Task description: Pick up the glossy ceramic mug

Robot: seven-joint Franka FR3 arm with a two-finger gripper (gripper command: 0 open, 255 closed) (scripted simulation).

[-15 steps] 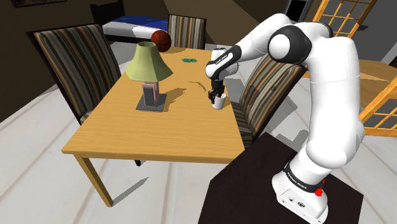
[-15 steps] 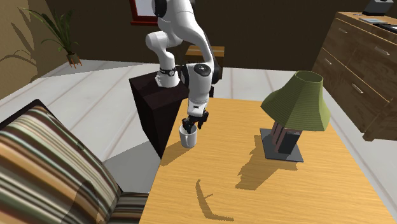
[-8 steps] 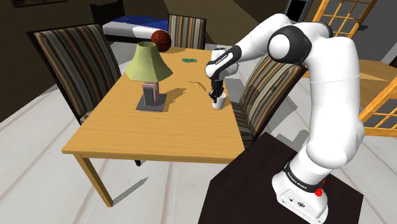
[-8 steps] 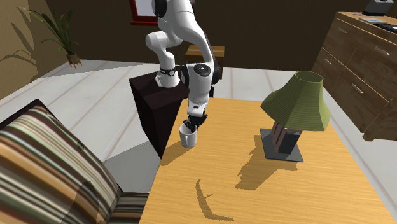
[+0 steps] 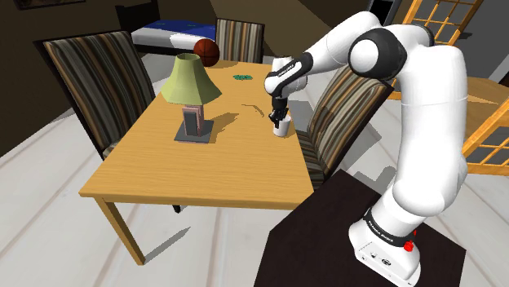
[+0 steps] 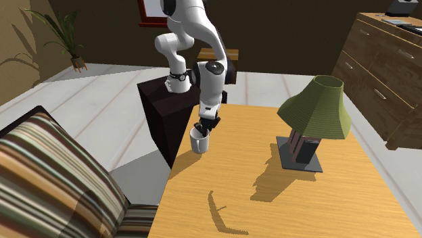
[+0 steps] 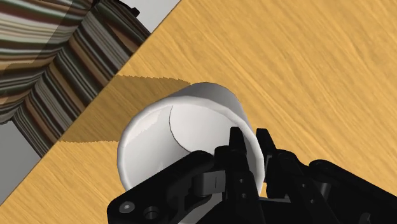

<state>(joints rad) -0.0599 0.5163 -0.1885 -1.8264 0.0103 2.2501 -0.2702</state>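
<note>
A bedroom-like interior with pale floorboards surrounds a light wooden tabletop (image 5: 163,175), flanked by striped upholstered chairs (image 5: 96,72). A lamp with an olive-green shade (image 5: 189,80) stands left of centre in the shoulder view, and a reddish-brown ball (image 5: 206,50) lies at the far end, near the upper middle of that frame.

The task's thing, the glossy white cylindrical mug (image 5: 282,128), is by the tabletop's right-hand edge as the shoulder view shows it. That puts it right of centre in the shoulder view and left of centre in the second exterior view (image 6: 197,143). The white arm with dark joints (image 5: 424,114) reaches down to it from its dark box stand (image 5: 326,245).

In the wrist view the black jaws are clenched on the mug's wall (image 7: 191,121) — one jaw inside the rim, the other outside, with the wall pinched between them. So we judge that the reach and the grasp are done, and what remains is the lift itself. We cannot tell whether the mug's base has already left the wood — its underside is hidden in the wrist view, and both outer views show it low against the surface.

As for writing, we see none on the mug, which is plain, and no handle shows. A dark band with pale lettering (image 5: 382,231) wraps the arm's base, but we cannot read it.
</note>
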